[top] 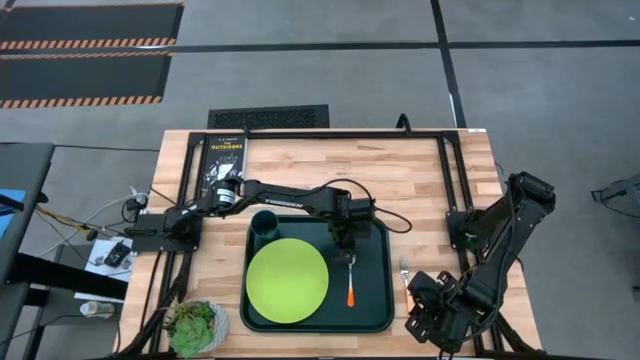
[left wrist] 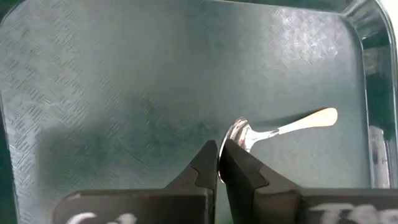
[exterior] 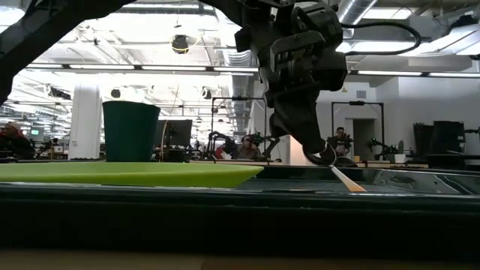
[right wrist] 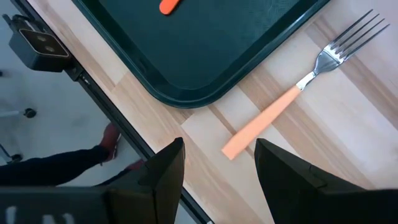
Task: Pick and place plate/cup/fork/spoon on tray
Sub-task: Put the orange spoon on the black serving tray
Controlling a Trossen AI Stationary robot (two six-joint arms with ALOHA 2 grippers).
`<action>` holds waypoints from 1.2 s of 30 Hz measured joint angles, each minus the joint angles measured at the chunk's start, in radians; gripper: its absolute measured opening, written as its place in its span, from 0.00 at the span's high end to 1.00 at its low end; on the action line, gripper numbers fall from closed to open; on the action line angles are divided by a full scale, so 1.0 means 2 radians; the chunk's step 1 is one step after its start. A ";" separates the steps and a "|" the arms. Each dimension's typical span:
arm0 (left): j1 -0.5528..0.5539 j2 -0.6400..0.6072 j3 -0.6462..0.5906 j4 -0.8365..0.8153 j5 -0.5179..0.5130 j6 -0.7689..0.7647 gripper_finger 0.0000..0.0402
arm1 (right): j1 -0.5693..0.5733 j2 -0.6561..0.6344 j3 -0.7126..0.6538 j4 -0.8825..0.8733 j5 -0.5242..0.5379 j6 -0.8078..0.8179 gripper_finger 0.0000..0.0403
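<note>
The tray (top: 378, 300) has bare floor along its right half, broken only by the spoon (top: 351, 280) — the plate (top: 287, 280) and cup (top: 265, 224) fill its left. The left gripper (top: 349, 252) hangs low over the spoon's bowl, blocking approach there.

Spoon (top: 351, 283): bowl end hidden under left hand (top: 346, 252) in high view. Low view: only a sliver of spoon handle shows behind tray (exterior: 225, 214) rim. Right wrist view cuts off the spoon, only orange handle tip visible. Fork (top: 406, 272) tines too small to count from above.
</note>
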 joint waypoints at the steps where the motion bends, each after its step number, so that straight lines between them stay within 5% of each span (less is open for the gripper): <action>1: 0.000 0.000 0.000 0.000 -0.002 0.000 0.99 | 0.000 0.000 0.000 0.000 0.000 0.000 0.46; 36: -0.013 0.000 -0.001 0.003 -0.054 0.011 0.93 | 0.000 0.000 0.000 -0.004 0.001 -0.005 0.46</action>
